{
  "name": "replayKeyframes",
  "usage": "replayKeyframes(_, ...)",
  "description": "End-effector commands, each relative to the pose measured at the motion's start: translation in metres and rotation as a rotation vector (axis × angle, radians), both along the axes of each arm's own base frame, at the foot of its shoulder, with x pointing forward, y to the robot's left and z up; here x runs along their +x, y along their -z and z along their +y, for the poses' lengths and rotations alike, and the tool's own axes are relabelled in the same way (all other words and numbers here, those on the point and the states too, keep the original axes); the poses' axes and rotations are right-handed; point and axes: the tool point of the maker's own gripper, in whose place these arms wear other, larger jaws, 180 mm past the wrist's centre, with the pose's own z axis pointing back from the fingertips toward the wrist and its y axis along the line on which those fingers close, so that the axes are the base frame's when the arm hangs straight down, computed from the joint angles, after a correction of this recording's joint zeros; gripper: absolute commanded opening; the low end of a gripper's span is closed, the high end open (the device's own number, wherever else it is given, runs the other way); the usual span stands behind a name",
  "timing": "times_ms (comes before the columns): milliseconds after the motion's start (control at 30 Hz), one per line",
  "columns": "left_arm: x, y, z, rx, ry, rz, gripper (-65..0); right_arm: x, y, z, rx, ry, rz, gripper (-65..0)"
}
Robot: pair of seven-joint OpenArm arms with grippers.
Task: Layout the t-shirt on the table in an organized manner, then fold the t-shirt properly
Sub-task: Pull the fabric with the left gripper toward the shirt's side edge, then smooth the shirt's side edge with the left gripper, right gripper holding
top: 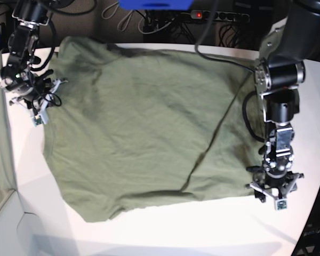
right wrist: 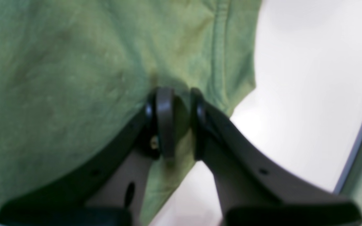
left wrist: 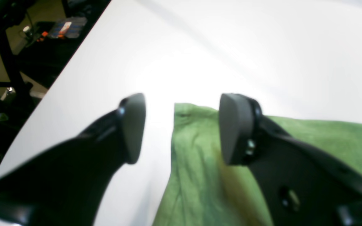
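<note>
On the table [top: 165,234], white, curved edge: the t-shirt [top: 144,133], olive green, spread nearly flat across most of the top, with a diagonal crease toward the near right corner. Left gripper [left wrist: 181,128]: jaws wide apart, nothing between them, poised over the shirt's corner edge, one finger above bare table, the other above cloth. Right gripper [right wrist: 179,121]: jaws drawn close, holding nothing, above the t-shirt beside a stitched hem, at the table's opposite side
</note>
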Motion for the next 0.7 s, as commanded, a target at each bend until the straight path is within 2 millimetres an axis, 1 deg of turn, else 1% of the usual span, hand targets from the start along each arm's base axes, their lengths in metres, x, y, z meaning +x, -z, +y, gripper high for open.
replayKeyframes(0, 0.014, -0.034, 0.008, 0.023, -0.009, -0.086, -26.7, 0.011, -0.013, -0.002, -0.004, -0.005, -0.047, -56.1)
replayKeyframes(33, 0.012, -0.034, 0.015, 0.030, -0.017, -0.082, -26.5, 0.011, -0.013, -0.002, -0.004, -0.005, -0.047, -56.1)
replayKeyframes(100, 0.009, -0.035, 0.018, 0.040, -0.019, -0.086, -26.5, 0.011, -0.013, -0.002, -0.004, -0.005, -0.047, -56.1)
replayKeyframes(133, 0.002, -0.026, 0.019, 0.047, -0.018, -0.073, -26.6, 0.011, -0.013, -0.002, -0.004, -0.005, -0.047, -56.1)
replayKeyframes(233, -0.018, -0.011, 0.019, 0.067, -0.010, -0.060, -26.6, 0.011, -0.013, -0.002, -0.004, -0.005, -0.047, -56.1)
replayKeyframes(300, -0.036, 0.002, 0.017, 0.081, -0.002, -0.045, -26.6, 0.012, -0.013, -0.002, -0.004, -0.005, -0.051, -56.1)
replayKeyframes(333, -0.045, 0.005, 0.015, 0.091, 0.004, -0.048, -26.6, 0.012, -0.013, -0.002, -0.004, -0.005, -0.051, -56.1)
replayKeyframes(400, -0.064, 0.018, 0.003, 0.079, 0.019, -0.042, -26.6, 0.012, -0.013, -0.002, -0.004, -0.005, -0.051, -56.1)
replayKeyframes(433, -0.072, 0.021, -0.004, 0.064, 0.024, -0.049, -26.6, 0.012, -0.014, -0.002, -0.004, -0.005, -0.052, -56.1)
replayKeyframes(467, -0.081, 0.018, -0.010, 0.043, 0.027, -0.073, -26.6, 0.013, -0.014, -0.002, -0.003, -0.005, -0.052, -56.1)
replayKeyframes(567, -0.114, 0.020, -0.021, -0.033, 0.023, -0.062, -26.6, 0.013, -0.013, -0.002, 0.000, -0.004, -0.051, -56.1)
replayKeyframes(633, -0.128, 0.022, -0.029, -0.092, 0.025, -0.029, -26.6, 0.014, -0.013, -0.002, 0.000, -0.004, -0.053, -56.1)
replayKeyframes(667, -0.134, 0.027, -0.032, -0.125, 0.023, -0.005, -26.6, 0.014, -0.013, -0.002, 0.000, -0.004, -0.053, -56.1)
